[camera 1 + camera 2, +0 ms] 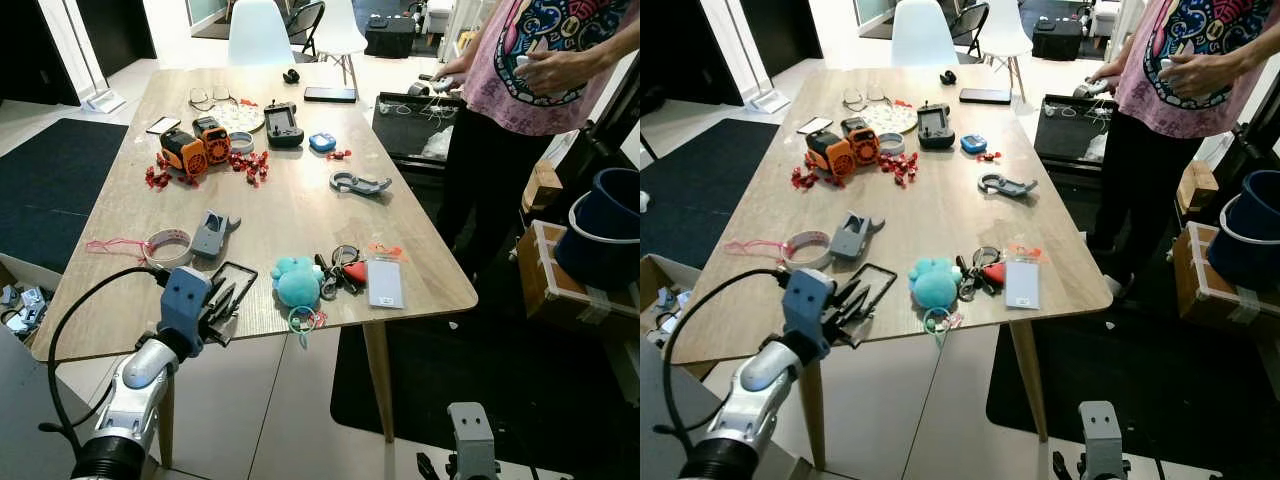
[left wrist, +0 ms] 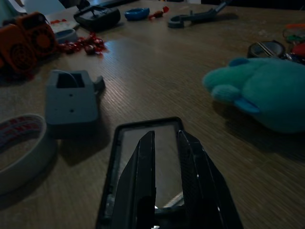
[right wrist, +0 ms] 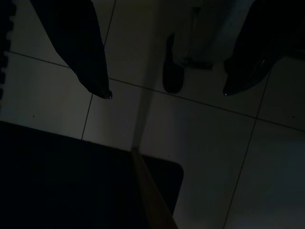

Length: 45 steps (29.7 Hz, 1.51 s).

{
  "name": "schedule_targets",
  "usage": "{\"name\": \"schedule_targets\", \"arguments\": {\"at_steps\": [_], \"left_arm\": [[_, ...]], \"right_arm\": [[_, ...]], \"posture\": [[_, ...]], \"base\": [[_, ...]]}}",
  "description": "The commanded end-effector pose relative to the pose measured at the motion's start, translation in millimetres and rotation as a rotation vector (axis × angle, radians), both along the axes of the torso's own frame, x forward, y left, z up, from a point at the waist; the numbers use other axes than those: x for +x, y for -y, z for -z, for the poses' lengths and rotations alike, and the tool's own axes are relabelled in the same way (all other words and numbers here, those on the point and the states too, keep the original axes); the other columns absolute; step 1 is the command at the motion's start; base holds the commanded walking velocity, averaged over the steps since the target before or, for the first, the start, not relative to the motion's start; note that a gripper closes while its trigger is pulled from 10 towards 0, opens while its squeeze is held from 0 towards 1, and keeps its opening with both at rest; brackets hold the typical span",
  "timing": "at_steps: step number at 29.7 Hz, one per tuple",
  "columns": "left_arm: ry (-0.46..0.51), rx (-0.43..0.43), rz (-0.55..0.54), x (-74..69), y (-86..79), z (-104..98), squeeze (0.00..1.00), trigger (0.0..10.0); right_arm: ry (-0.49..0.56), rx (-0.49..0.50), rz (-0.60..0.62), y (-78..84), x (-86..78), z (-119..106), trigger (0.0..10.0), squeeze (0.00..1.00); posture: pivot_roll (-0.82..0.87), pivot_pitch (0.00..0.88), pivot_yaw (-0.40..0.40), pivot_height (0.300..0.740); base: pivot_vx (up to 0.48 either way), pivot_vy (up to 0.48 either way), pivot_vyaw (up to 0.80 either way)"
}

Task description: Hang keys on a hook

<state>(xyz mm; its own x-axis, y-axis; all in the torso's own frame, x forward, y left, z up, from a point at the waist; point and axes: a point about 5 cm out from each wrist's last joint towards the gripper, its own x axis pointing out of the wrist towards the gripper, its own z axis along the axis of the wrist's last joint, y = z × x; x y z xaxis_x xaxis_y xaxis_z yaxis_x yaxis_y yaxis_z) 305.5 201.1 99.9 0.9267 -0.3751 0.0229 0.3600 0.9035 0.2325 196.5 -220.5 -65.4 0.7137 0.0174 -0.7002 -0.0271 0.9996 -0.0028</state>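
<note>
Wooden table (image 1: pixel 300 215) stretches away under the head camera, littered with small things, and a person (image 1: pixel 545 70) in a pink printed shirt stands at its far right side. Near the front edge sits the bunch of keys (image 1: pixel 340 270), a tangle of rings and dark fobs with a red tag, lying just right of a teal plush toy (image 1: pixel 297 282) and touching it; the bunch runs roughly left to right, its red tag end toward a grey card (image 1: pixel 385 283) beside it. Left gripper (image 2: pixel 164 143) hovers low at the table's near left edge, fingers nearly closed with only a narrow gap and nothing between them, over a black rectangular frame (image 1: pixel 232 280), pointing across the table. Beside it, a grey block (image 2: pixel 71 100) and a roll of tape (image 1: pixel 167 246). Right gripper (image 3: pixel 164 93) hangs below table height over tiled floor (image 3: pixel 205 143), fingers spread wide apart and empty.
</note>
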Motion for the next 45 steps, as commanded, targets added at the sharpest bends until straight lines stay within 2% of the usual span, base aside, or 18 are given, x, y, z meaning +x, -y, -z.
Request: {"name": "schedule_targets", "arguments": {"at_steps": [1,23,35,45], "left_arm": [[-0.011,0.02,-0.008,-3.1,-11.8,1.8,0.0,10.0],[-0.059,0.045,0.027,-14.9,-23.6,14.5,0.0,10.0],[-0.076,0.051,0.025,-17.2,-25.9,19.3,0.0,10.0],[-0.081,0.059,0.002,-19.0,-34.1,20.7,0.0,10.0]], "right_arm": [[-0.012,0.009,0.023,0.4,-5.4,3.0,10.0,0.0],[-0.012,0.008,0.022,0.7,-5.1,2.8,10.0,0.0],[-0.011,0.008,0.019,-0.1,-4.5,2.7,10.0,0.0],[-0.011,0.008,0.02,-0.1,-5.1,2.9,10.0,0.0]], "posture": [[0.01,0.101,0.001,0.74],[0.02,0.103,-0.002,0.74],[0.02,0.097,-0.002,0.74],[0.02,0.093,0.001,0.74]], "base": [[0.0,0.0,0.0],[0.0,0.0,0.0],[0.0,0.0,0.0],[0.0,0.0,0.0]]}}
